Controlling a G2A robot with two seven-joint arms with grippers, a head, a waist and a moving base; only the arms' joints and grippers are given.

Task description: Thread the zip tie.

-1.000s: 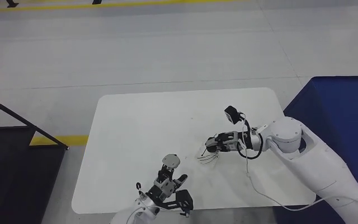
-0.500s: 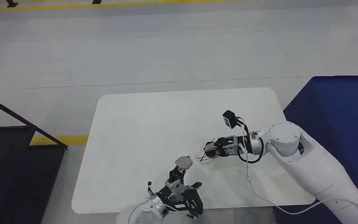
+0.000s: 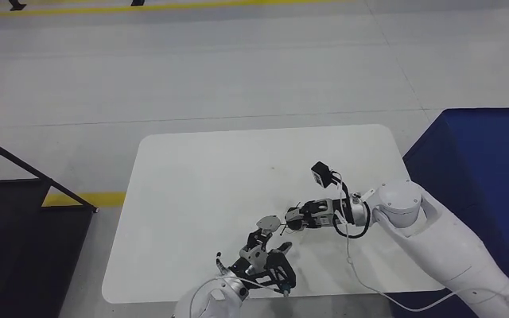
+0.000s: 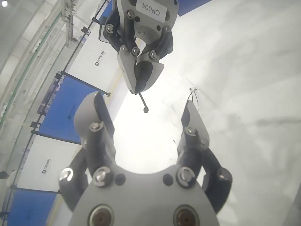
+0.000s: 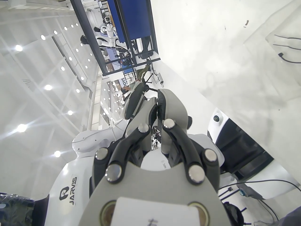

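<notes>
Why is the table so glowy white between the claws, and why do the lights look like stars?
Left wrist view: glare washes out the table inside the open left gripper, so the zip tie in the right gripper looks dark against it. Right wrist view: a few ceiling lights flare into starbursts.

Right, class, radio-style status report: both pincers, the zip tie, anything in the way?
Left pincer open. Right pincer shut on zip tie, head end poking toward left pincer. Loose ties on table, off to one side, not between pincers.

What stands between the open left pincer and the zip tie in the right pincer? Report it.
Nothing visible: the zip tie juts from the shut right pincer toward the open gap of the left pincer.
</notes>
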